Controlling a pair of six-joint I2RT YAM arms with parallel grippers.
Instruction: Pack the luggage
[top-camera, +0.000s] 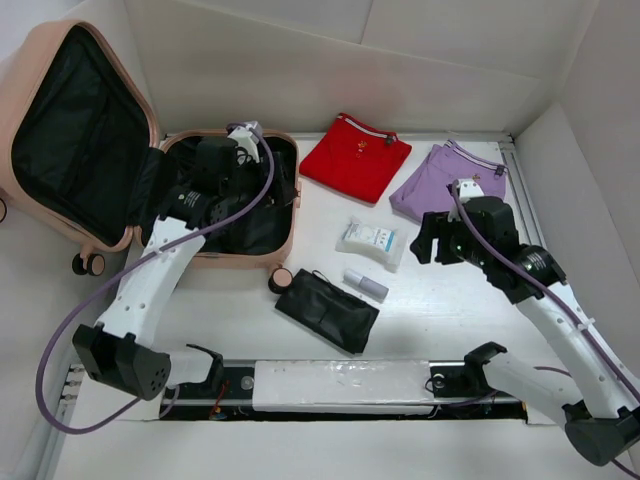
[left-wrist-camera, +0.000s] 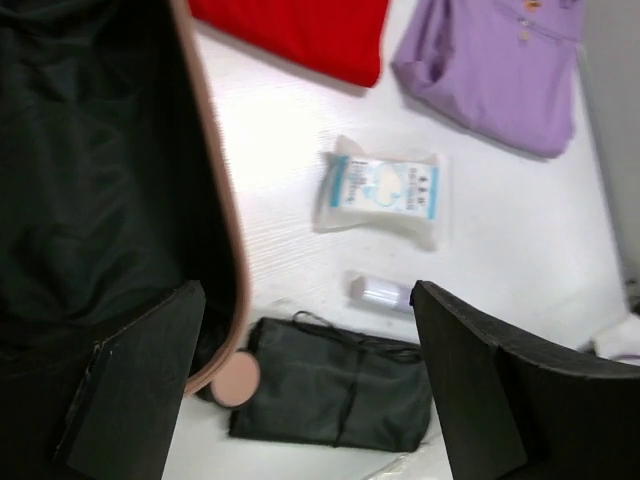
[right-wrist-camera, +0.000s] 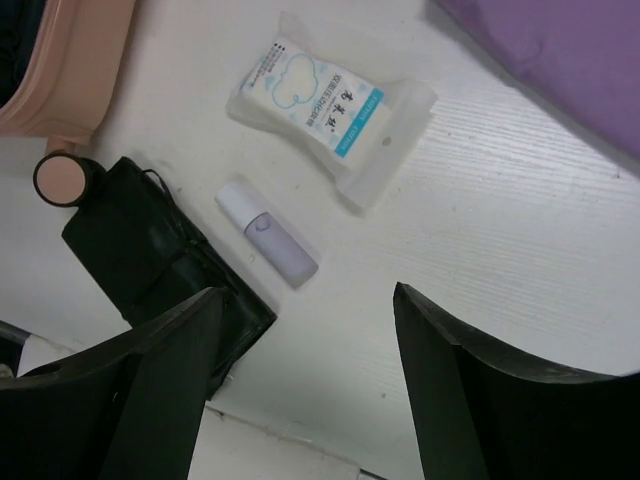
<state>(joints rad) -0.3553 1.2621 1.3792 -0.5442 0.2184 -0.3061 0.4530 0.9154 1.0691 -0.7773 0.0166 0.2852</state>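
the luggage (top-camera: 85, 140), a salmon-pink hard-shell suitcase, lies open at the far left of the white table (top-camera: 470, 310). its lid tilts back at the left and its black-lined base sits flat beside it. one pink-faced wheel (top-camera: 282, 279) shows at the base's near right corner, touching the corner of a flat black pouch (top-camera: 327, 310).

the left gripper (left-wrist-camera: 308, 292) hangs over the base of the luggage, jaws apart and holding nothing. in its wrist view the suitcase's pink rim runs down between the two fingers, with the black lining to the left of it.

the right gripper (right-wrist-camera: 305, 292) hovers above the table on the right side, jaws also spread wide with nothing between them. below it, just beside the pouch, lies a small lilac bottle (right-wrist-camera: 267, 236) on its side, and beyond that a tissue pack (right-wrist-camera: 330, 103) in clear wrap with a blue-and-white label.

a folded red garment (top-camera: 355, 155) lies at the far middle of the table, just right of the luggage. a folded purple garment (top-camera: 440, 180) lies to its right, near the right gripper.
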